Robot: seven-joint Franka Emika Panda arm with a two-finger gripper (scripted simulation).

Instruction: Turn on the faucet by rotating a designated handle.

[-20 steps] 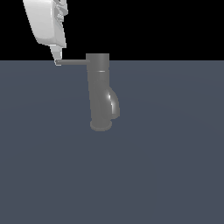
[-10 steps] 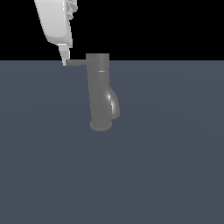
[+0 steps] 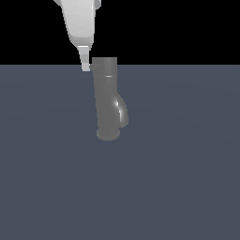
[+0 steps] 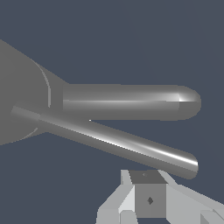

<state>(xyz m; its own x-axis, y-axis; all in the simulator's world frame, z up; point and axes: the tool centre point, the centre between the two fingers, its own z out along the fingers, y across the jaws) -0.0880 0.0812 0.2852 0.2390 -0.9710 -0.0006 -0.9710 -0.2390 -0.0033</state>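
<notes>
Grey metal handle, a slim lever jutting from the top of the upright faucet, shows in the wrist view below the curved spout. The white gripper sits just beside the lever's free end; whether its fingers are spread cannot be told. The faucet stands mid-worktop. A steady sideways push near the lever's tip, following its arc, should turn it cleanly.
</notes>
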